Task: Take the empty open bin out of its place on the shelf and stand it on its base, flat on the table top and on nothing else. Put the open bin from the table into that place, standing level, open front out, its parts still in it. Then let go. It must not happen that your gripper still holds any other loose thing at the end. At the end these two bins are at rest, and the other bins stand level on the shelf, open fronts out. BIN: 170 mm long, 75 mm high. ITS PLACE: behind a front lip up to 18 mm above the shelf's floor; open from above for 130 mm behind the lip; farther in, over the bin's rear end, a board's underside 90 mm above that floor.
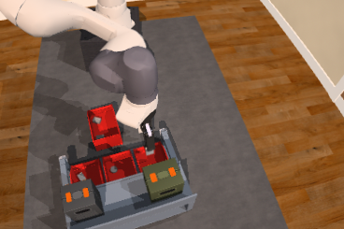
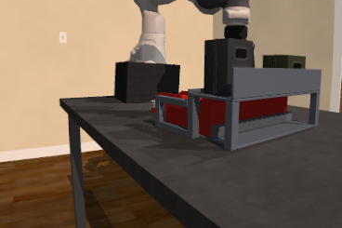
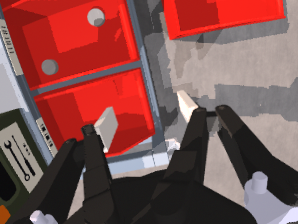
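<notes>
The empty red open bin (image 1: 161, 151) (image 3: 70, 112) sits in the end place of the grey shelf (image 1: 126, 194) (image 2: 276, 83) (image 3: 90, 78), beside the green case. My gripper (image 1: 149, 141) (image 3: 146, 108) is partly open with nothing between its pads. In the wrist view one pad is over this bin's inside and the other is past its near rim, outside the shelf. Fingertip height against the rim is hard to tell. The red table bin (image 1: 109, 127) (image 3: 225, 11) stands between shelf and robot base, with a grey part (image 1: 96, 120) inside. The exterior view hides the fingertips.
Two more red bins (image 1: 122, 163) (image 1: 93, 168) with grey parts fill the other shelf places. A dark grey case (image 1: 80, 200) (image 2: 220, 66) and an olive green case (image 1: 164, 183) (image 2: 283, 61) (image 3: 15, 162) stand on the shelf's upper board. Corner posts rise at the shelf's ends.
</notes>
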`<state>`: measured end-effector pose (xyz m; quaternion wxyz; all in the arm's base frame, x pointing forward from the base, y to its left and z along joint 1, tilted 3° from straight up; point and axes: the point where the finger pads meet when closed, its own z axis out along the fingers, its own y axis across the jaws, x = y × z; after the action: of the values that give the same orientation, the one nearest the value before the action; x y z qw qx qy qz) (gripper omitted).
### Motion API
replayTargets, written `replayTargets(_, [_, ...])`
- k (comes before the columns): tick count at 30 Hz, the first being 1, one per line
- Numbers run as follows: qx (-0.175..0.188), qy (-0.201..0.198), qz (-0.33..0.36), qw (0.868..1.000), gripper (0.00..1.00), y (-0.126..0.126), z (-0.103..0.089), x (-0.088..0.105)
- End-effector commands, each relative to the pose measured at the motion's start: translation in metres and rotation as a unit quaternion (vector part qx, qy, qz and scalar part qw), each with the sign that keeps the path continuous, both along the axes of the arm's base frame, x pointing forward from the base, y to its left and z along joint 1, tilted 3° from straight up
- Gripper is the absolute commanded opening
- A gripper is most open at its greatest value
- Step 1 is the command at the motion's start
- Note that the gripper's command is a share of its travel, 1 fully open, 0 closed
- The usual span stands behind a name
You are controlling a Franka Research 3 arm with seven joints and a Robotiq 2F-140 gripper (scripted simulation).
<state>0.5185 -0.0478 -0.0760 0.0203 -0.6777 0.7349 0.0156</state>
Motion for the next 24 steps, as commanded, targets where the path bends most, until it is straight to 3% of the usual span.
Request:
replayTargets(1, [0.001,-0.004,-0.003,1.0,0.57,0.001,-0.0033,0.003])
replayTargets(24, [0.001,-0.004,-0.003,1.0,0.57,0.0013,-0.0108,0.0033])
